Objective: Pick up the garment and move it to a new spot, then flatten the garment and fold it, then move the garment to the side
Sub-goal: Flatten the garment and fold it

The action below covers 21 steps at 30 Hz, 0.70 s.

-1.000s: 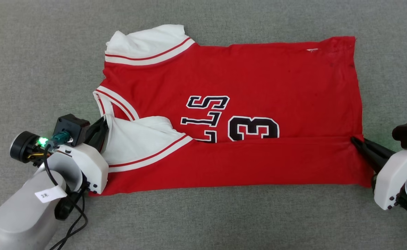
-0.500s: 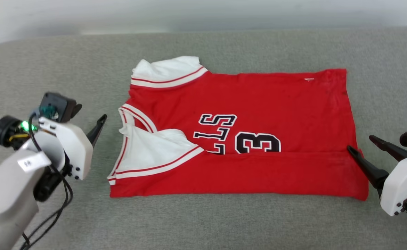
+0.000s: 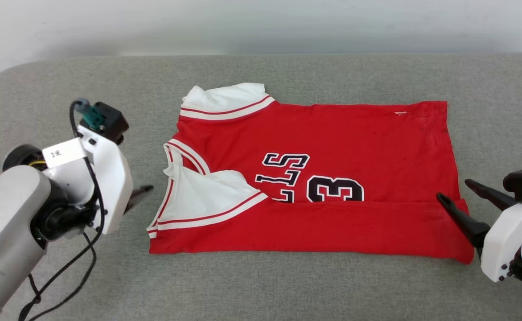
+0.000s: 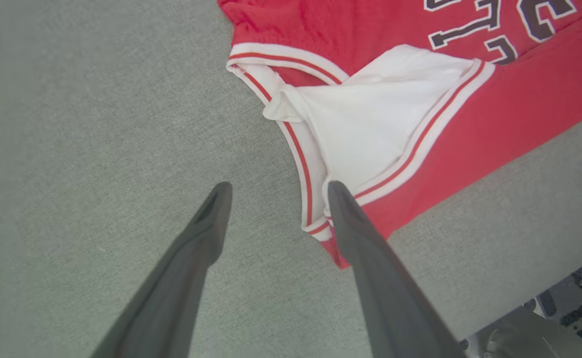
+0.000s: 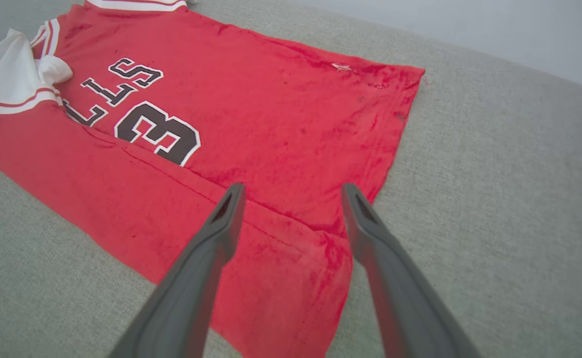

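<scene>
Lying garment point(image 3: 332, 133) point(image 5: 271, 99): soft red jersey spread flat on the grey woven cushion point(image 3: 287, 285), its near long edge folded over as a smooth band that covers the lower part of the dark, white-outlined lettering point(image 3: 332, 189).
Left gripper point(image 4: 277, 189) point(image 3: 141, 193): fingers spread, holding nothing; the striped trim of the white sleeve point(image 4: 370, 114) sits just beside one tapered dark fingertip point(image 4: 338, 199).
Right gripper point(image 5: 293, 189) point(image 3: 453, 189): fingers parted, empty; the wrinkled hem corner of the band lies under the tips; there is no contact.
Cushion: nubby weave, rounded corner, beneath both pairs of fingers.
</scene>
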{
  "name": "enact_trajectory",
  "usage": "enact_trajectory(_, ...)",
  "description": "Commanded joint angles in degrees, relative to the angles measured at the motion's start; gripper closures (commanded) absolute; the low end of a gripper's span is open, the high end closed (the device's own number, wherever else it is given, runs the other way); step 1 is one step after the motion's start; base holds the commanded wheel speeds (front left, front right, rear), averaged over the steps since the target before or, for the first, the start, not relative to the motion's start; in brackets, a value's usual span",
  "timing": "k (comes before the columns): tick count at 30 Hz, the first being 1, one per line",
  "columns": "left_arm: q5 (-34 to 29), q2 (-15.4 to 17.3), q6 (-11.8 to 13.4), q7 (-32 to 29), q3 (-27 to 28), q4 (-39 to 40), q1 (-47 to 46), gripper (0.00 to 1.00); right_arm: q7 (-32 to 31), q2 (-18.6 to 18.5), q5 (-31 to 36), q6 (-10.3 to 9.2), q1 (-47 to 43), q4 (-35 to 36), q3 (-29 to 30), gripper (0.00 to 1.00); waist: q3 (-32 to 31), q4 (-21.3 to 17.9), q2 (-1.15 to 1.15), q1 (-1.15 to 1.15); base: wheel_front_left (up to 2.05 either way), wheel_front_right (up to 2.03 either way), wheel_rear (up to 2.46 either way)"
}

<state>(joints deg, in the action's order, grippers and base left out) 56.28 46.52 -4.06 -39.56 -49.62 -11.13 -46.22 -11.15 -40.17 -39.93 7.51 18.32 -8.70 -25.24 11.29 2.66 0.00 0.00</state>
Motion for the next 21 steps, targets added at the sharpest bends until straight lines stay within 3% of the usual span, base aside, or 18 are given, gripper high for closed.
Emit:
enact_trajectory(1,1.29,-0.05,0.06,-1.66,-0.25,0.32,-0.06,0.00,-0.39,0.37,0.15,-0.03,-0.54,0.49,-0.12,0.00,0.29,-0.35,0.00,0.00,0.00,0.00,0.00)
enact_trajectory(12,6.08,-1.32,1.08,-7.83,-3.14,-2.06,5.16,0.00,-2.70,1.05,-0.43,-0.03,1.83,0.92,-0.99,0.00,3.15,-3.20,0.00,0.00,0.00,0.00,0.00)
enact_trajectory(20,5.76,-3.24,-0.44,-8.31,-6.51,-6.61,8.57,0.00,-3.49,1.48,-0.97,-0.04,4.16,0.27,-2.78,0.00,4.36,-4.29,0.00,0.00,0.00,0.00,0.00)
enact_trajectory(21,5.56,-3.55,-0.56,-7.94,-6.70,-6.96,8.69,0.57,-3.75,1.30,-0.99,-0.03,4.64,0.34,-3.06,0.00,4.32,-4.31,0.00,0.00,0.00,0.00,0.00)
